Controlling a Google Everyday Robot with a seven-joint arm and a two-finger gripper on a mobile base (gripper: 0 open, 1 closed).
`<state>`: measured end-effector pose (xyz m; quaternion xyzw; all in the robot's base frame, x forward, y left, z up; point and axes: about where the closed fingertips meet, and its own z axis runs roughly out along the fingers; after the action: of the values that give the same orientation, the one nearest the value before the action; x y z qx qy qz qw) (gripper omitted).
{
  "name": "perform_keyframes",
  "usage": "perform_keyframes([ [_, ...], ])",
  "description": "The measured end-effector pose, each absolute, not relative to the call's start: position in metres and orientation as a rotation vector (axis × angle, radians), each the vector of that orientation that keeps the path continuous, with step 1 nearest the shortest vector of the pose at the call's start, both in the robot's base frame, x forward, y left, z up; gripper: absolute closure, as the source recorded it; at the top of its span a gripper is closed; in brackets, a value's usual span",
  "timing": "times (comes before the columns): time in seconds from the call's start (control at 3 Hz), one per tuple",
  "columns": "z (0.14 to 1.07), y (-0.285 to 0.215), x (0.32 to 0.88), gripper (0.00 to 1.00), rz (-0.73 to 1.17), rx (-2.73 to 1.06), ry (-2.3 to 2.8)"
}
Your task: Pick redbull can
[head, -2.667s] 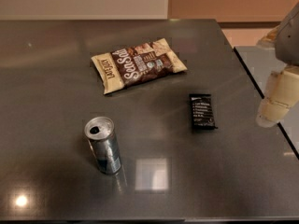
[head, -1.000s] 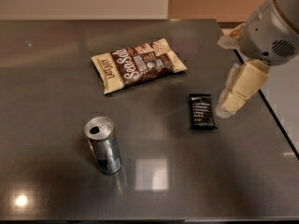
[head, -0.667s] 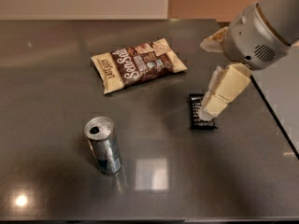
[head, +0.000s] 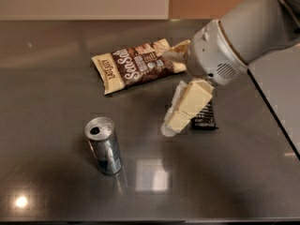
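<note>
Nearest the front of the dark worktop [head: 51, 186], the redbull can [head: 104, 145] stands upright, left of centre. Beyond it to the right hangs the claw [head: 172, 123], apart from the can; it is wide open. It partly hides a black bar wrapper [head: 207, 120]. Farthest lies a snack bag [head: 133, 65].

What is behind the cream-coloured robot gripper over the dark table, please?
A small black bar wrapper shows behind the gripper, right of the slim silver-and-blue can; the wrapper's left part is covered.
</note>
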<state>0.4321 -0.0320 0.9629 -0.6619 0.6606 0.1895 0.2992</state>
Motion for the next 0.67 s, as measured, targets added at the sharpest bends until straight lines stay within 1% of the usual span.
perform_keyframes([
  [0.67,0.941,0.032,0.405,0.0,0.626,-1.866,1.576],
])
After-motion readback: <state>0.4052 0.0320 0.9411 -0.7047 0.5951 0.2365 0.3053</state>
